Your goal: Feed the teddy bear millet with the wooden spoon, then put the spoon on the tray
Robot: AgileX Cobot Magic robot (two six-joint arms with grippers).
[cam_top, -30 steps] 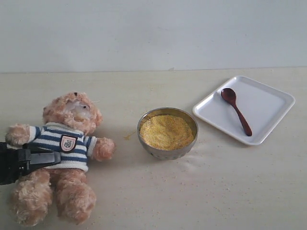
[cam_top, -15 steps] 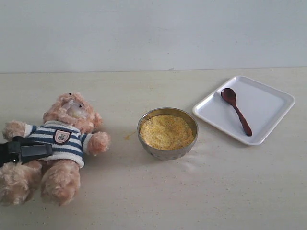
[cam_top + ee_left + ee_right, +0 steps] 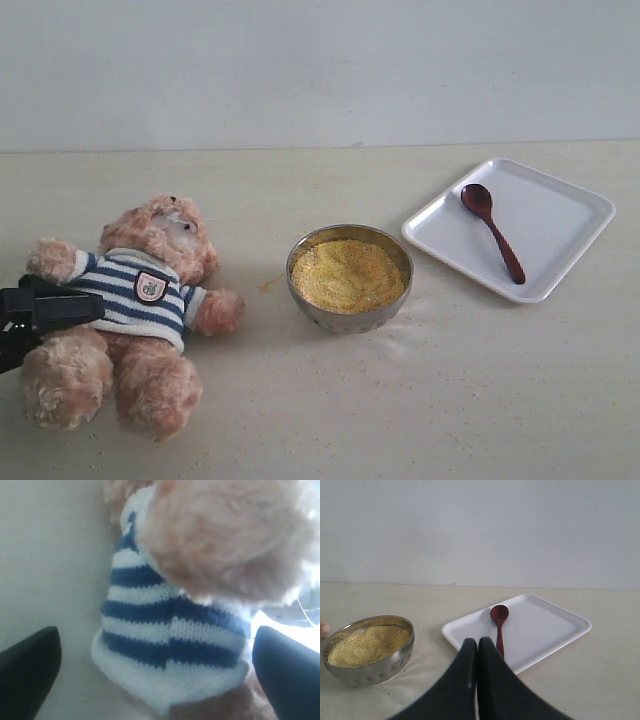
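The teddy bear lies on its back at the table's left, head toward the wall. My left gripper comes in from the left edge, level with the striped sweater. In the left wrist view the left gripper stands open and wide, the sweater between its fingers, with a gap on one side. The wooden spoon lies on the white tray. Millet fills the metal bowl. My right gripper is shut and empty, short of the tray.
A few spilled grains lie on the table left of the bowl. A pale wall runs along the table's far edge. The right arm does not show in the exterior view.
The left gripper's jaws have spread wider and it has drawn back to the left. The bear slid left, then settled back to the right. The right gripper, spoon and bowl have not moved.
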